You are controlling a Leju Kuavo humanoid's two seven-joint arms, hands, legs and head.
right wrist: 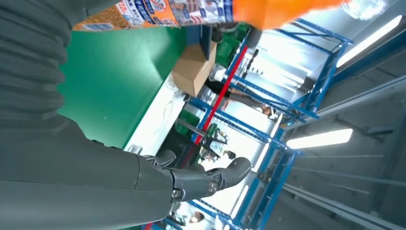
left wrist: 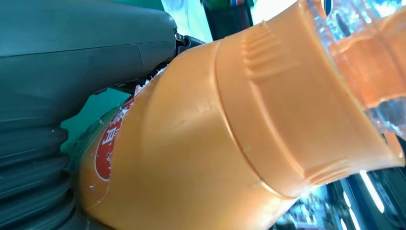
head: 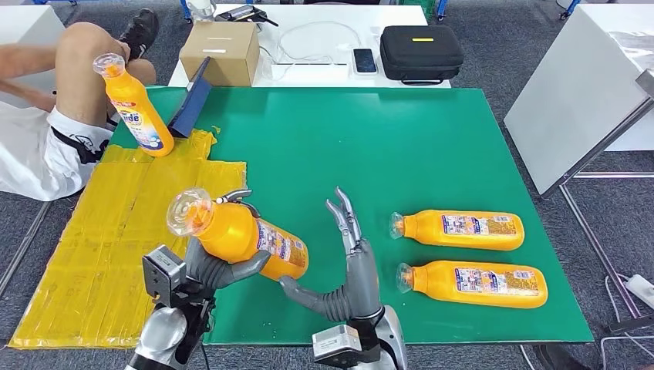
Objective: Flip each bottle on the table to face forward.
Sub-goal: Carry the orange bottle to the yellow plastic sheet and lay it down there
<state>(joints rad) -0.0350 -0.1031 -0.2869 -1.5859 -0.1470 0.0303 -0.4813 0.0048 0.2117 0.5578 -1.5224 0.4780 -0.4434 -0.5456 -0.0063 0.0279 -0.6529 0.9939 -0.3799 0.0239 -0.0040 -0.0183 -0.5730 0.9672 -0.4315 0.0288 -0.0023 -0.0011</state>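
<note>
nearest, held off the green mat [head: 432, 146] in the left hand [head: 207, 266]: an orange bottle [head: 245, 237], tilted, clear cap up and toward the camera, fingers wrapped round its body from below. beside it, the right hand [head: 351, 262], empty, fingers apart and pointing up, thumb reaching toward the bottle's base, seemingly just short of touching.

risks, as a guess: smooth, rounded plastic gripped high on the body, so a slip or a roll in the palm during any turn; a drop onto the mat, maybe a bounce toward the near edge. a clumsy handover to the right hand, knocking the base instead of catching it. label side misjudged, leaving the bottle facing the wrong way.

writing on the held bottle: a printed label with small text, too fine to read; in the left wrist view, a red patch with white characters, partly hidden.

further right, 2 more orange bottles [head: 459, 229] [head: 472, 283] flat on the mat, caps to the left, back labels up, print unreadable.

farthest, 1 upright bottle [head: 135, 108] on the yellow sheet [head: 116, 231], front label showing blue lettering, not clear enough to read for sure. behind it, a seated person's knee [head: 81, 46].
</note>
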